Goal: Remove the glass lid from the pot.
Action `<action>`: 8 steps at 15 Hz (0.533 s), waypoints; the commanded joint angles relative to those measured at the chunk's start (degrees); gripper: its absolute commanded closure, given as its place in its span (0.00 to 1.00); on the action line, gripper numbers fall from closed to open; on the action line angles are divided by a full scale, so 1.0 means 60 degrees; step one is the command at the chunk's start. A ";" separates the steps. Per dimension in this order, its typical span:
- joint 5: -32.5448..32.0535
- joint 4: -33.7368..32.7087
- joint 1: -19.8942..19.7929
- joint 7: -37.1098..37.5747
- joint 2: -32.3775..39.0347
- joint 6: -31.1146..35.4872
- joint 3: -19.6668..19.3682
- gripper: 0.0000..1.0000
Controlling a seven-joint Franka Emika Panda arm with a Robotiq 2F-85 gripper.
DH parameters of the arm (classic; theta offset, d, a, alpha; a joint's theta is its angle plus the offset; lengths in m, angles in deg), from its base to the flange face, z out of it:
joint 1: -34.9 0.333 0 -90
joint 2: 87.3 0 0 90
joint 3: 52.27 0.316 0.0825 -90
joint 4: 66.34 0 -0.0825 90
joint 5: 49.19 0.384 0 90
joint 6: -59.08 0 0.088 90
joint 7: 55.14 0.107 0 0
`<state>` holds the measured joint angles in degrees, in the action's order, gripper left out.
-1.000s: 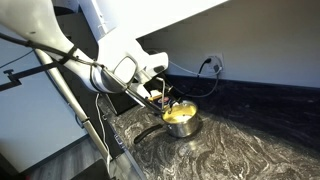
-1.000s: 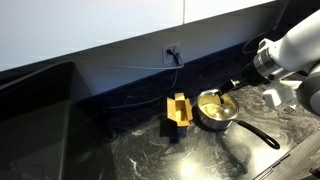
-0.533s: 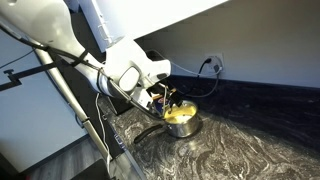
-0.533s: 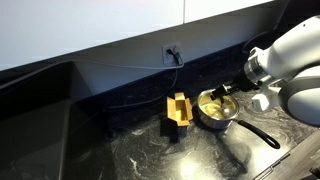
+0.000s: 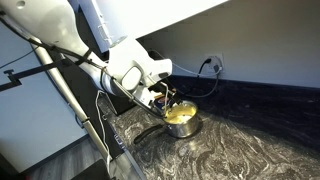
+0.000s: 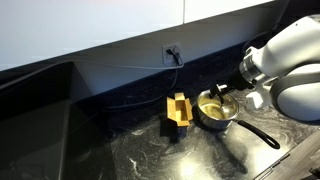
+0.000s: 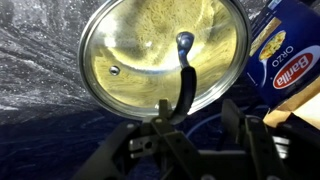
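Note:
The glass lid (image 7: 140, 55) lies on the pot and fills the wrist view, with the yellow inside showing through it. A dark knob (image 7: 184, 42) with a curved dark stem stands at its centre. The steel pot (image 6: 213, 112) sits on the dark marble counter with its long dark handle (image 6: 258, 133) pointing toward the counter's front. It also shows in an exterior view (image 5: 181, 122). My gripper (image 7: 198, 112) is open and empty, just above the lid, with the curved stem between the closing fingers. It shows in both exterior views (image 5: 165, 98) (image 6: 228, 92).
A yellow-and-blue pasta box (image 6: 178, 110) stands right beside the pot and also shows in the wrist view (image 7: 285, 55). A wall outlet with a black cable (image 6: 172, 52) is behind it. A dark box-like appliance stands at the far end of the counter.
The arm has come down and in toward the pot, so the gripper now hangs closer over the lid. The lid and pot have not moved.

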<state>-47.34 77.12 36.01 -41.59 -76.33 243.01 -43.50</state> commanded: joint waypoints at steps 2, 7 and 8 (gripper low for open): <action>0.0348 -0.0248 0.0153 -0.0312 0.0186 0.0057 -0.0120 0.80; 0.0367 -0.0244 0.0188 -0.0295 0.0070 -0.0196 -0.0151 0.97; 0.0356 -0.0180 0.0210 -0.0292 -0.0075 -0.0320 -0.0185 0.96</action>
<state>-47.18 76.65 36.13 -41.59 -75.97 242.91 -44.24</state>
